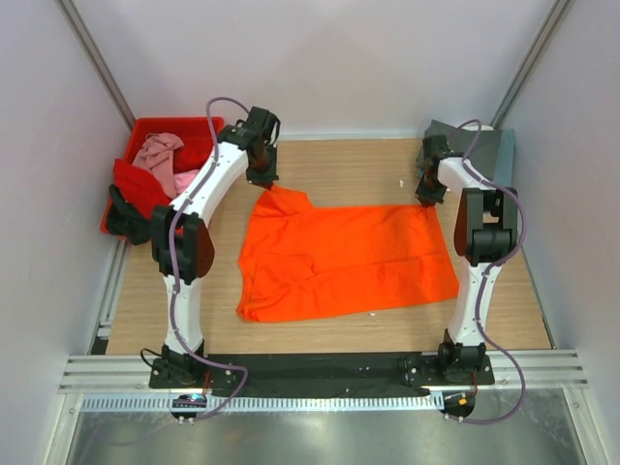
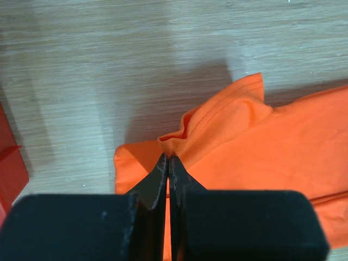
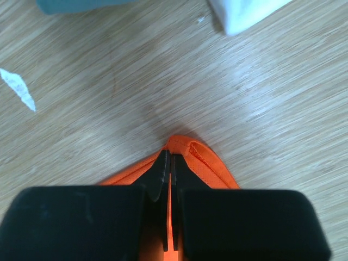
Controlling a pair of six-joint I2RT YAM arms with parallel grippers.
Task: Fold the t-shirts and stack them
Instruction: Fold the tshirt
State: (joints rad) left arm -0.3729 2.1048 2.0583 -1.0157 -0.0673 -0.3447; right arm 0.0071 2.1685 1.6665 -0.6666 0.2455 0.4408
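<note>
The orange t-shirt (image 1: 344,260) is thin, limp cloth, so it should weigh little, sag wherever it is unsupported and slide easily over the wooden desk (image 1: 339,160). It will probably hold no shape unless two points are gripped and drawn apart. The best holds look to be the hemmed edges and corners, where stitched double layers give the fingers something to bite. The left gripper (image 2: 167,159) is pinched together on a bunched fold by the sleeve at the far left corner, and the right gripper (image 3: 167,156) is clamped on a hemmed corner at the far right. The shirt lies spread mid-desk, plain, bright and lightly creased. Other shirts (image 1: 160,153) sit heaped in the red crate (image 1: 174,122).
</note>
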